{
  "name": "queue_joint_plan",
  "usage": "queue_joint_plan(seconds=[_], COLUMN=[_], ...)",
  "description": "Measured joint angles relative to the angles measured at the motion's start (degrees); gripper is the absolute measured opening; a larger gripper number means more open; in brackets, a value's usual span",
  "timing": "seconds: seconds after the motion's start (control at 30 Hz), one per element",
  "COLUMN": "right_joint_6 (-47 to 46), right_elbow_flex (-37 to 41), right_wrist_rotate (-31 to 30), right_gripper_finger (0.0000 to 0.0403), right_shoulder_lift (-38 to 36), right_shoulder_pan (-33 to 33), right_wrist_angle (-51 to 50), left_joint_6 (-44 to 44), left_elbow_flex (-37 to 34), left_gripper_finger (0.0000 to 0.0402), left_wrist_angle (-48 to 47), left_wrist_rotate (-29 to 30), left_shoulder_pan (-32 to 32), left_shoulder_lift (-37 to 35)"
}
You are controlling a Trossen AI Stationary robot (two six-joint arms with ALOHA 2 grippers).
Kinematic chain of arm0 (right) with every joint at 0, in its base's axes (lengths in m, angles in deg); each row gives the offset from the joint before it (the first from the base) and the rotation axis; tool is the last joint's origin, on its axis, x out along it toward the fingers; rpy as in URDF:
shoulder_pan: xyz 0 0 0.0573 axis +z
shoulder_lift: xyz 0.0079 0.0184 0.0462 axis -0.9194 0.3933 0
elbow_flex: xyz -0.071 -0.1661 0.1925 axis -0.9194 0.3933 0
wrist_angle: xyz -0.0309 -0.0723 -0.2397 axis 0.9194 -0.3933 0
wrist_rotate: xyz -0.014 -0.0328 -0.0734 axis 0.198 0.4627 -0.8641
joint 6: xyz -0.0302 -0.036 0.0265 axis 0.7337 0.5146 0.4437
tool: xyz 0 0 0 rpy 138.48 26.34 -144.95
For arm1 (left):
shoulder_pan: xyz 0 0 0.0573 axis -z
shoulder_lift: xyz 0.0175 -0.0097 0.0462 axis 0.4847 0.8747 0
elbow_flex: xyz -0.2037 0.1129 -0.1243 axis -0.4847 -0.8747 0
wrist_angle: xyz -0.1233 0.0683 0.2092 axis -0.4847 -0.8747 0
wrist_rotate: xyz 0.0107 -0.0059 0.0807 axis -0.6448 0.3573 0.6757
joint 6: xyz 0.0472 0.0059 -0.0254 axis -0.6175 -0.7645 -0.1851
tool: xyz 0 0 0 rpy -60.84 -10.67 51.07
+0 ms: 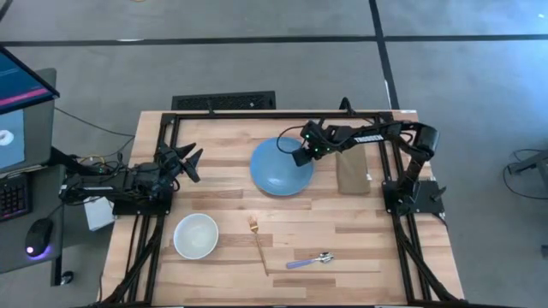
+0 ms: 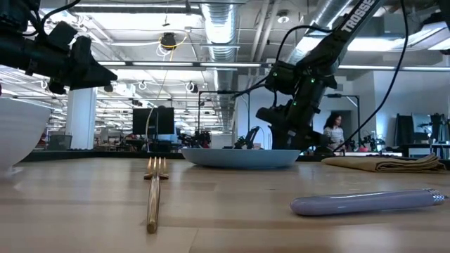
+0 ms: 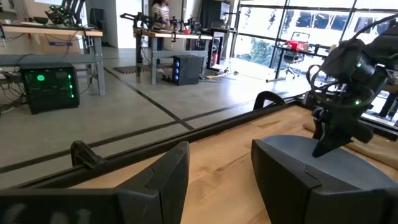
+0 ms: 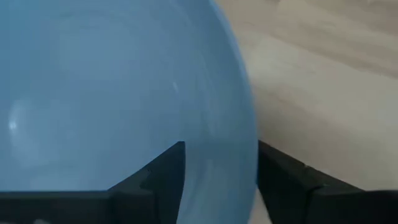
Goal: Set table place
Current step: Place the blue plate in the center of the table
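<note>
One wide wooden table (image 1: 342, 231) carries everything, its light planks edged by a black frame. The blue plate (image 1: 282, 166) lies flat on the far middle of it, directly under the right gripper (image 1: 301, 151), whose two fingers are spread apart with the plate's rim passing between them in the right wrist view; whether they touch the rim cannot be told. Just beyond that gripper, toward the right arm's base, a folded brown napkin (image 1: 352, 171) lies on the wood. The left gripper (image 1: 190, 160) hangs above the table's left edge with its fingers parted and nothing between them, and the white bowl (image 1: 196, 236) sits nearer the front from it. The gold fork (image 1: 259, 244) and a lilac-handled spoon (image 1: 309, 260) lie well apart from both grippers, toward the front.
</note>
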Motion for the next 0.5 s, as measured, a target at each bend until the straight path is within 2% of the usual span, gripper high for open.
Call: queue_joint_plan(seconds=[0.17, 0.3, 0.43, 0.5], right_joint_6=[0.01, 0.42, 0.86, 1.46], right_elbow_flex=[-0.20, -0.15, -0.15, -0.18], right_wrist_rotate=[0.25, -0.69, 0.84, 0.93], right_gripper_finger=[0.0148, 0.0088, 0.0031, 0.0022], right_shoulder_lift=[1.14, 1.17, 0.97, 0.97], right_shoulder_pan=[0.61, 1.02, 1.09, 1.30], right_wrist_angle=[0.31, 0.78, 1.89, 2.15], left_joint_6=[-0.02, -0.04, -0.07, -0.07], left_elbow_flex=[-0.01, 0.01, -0.01, 0.01], left_gripper_finger=[0.0164, 0.0164, 0.0164, 0.0164], left_wrist_angle=[0.00, -0.01, -0.02, -0.02], left_wrist_rotate=[0.03, 0.03, 0.05, 0.06], left_shoulder_pan=[-0.01, -0.01, -0.01, -0.01], left_shoulder_lift=[0.00, 0.00, 0.00, 0.00])
